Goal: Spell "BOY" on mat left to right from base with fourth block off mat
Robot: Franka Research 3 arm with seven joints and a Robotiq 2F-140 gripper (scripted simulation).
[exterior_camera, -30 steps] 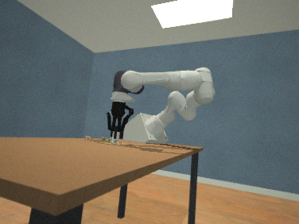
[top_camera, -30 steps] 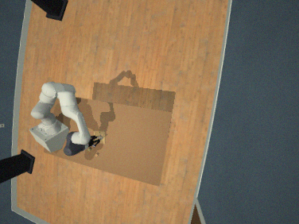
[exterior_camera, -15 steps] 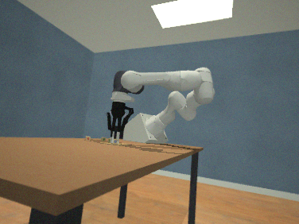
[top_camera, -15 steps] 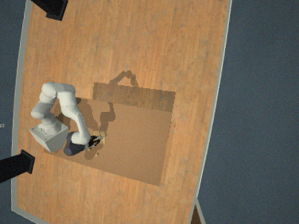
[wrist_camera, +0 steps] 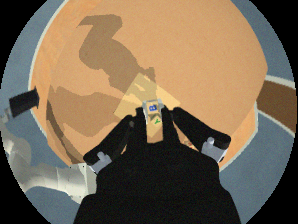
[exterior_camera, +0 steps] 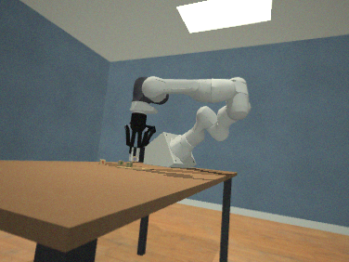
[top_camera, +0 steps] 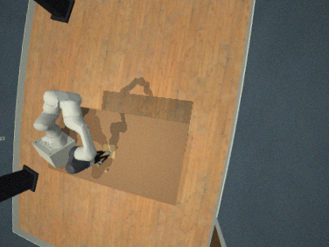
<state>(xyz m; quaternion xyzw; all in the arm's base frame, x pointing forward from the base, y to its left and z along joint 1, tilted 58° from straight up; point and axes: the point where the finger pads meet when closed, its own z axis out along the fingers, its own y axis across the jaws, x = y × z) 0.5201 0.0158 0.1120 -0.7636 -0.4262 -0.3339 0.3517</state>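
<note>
Block B [wrist_camera: 153,108], its blue letter facing up in the wrist view, is clamped between the fingertips of the Robotiq gripper [top_camera: 108,153] [exterior_camera: 134,159] [wrist_camera: 152,104], whose fingers stand close together on its sides. The gripper points down, low over the tabletop, over the middle of the mat as the wrist view shows it. Whether the block's underside touches anything, I cannot tell.

Just beside it in the wrist view lies the block with a green Y [wrist_camera: 157,120], turned askew; whether any of it is on the mat is unclear. The pale yellow mat [top_camera: 112,148] [wrist_camera: 138,89] lies flat, partly in the arm's shadow. Another block, with a reddish mark [top_camera: 107,171] [wrist_camera: 187,143], sits off the mat, its letter too small to read.

Farther out, the white Franka arm [top_camera: 87,140] [exterior_camera: 195,88] arches back to its pale mount [top_camera: 54,153] [exterior_camera: 160,150] on the wooden table [top_camera: 153,153] [exterior_camera: 70,195] [wrist_camera: 200,50].
</note>
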